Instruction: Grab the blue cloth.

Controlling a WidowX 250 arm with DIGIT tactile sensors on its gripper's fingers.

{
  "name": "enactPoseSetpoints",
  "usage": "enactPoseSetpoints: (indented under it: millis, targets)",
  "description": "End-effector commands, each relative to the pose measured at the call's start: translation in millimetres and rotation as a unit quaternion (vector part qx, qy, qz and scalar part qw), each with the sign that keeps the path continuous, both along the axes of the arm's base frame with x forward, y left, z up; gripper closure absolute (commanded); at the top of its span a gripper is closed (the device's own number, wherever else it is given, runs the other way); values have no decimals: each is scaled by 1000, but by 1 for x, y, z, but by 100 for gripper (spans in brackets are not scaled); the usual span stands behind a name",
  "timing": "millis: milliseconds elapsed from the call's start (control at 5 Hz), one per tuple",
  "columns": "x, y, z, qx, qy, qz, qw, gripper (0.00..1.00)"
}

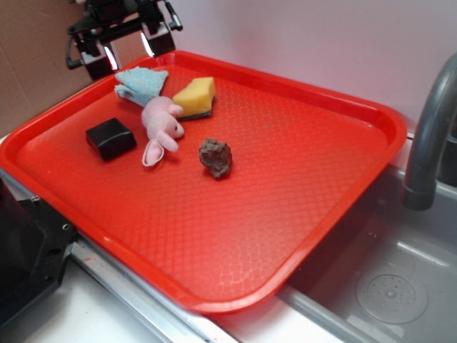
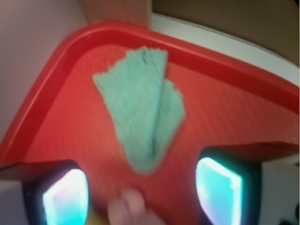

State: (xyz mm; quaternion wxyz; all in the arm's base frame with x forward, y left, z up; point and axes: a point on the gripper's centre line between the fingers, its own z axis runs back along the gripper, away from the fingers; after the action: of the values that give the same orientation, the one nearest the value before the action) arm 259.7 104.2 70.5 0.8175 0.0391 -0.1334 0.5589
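A: Count on the red tray (image 1: 300, 207)?

B: Five loose items: one blue cloth (image 1: 143, 82), one yellow sponge (image 1: 196, 96), one pink plush bunny (image 1: 163, 127), one black block (image 1: 111, 138), one brown rock (image 1: 215, 157). One gripper (image 1: 127, 44). One grey faucet (image 1: 427, 136) at right, over a sink (image 1: 385, 279).

A: Cloth location?

B: Far left corner of the tray, lying flat, folded roughly triangular. The bunny's rear end is at its near tip; the sponge sits just beside it to the right. In the wrist view the cloth (image 2: 143, 112) lies between the two fingers (image 2: 65, 197), apart from both.

A: Gripper state?

B: Released, jaws spread wide, nothing in them. It hangs above the tray's far left corner, over the cloth.

A: Edges and room?

B: The raised rim (image 2: 61, 61) runs close along two sides of the cloth. All items cluster in the far left part; the tray's near and right areas are bare red surface. The tray's right edge overhangs the sink.
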Motion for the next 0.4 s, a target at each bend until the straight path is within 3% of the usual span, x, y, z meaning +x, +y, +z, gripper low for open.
enactPoseSetpoints:
  millis: [0, 200]
  targets:
    - [6, 40, -21, 20, 10, 43, 999, 0]
    - [7, 44, -34, 21, 31, 40, 999, 0]
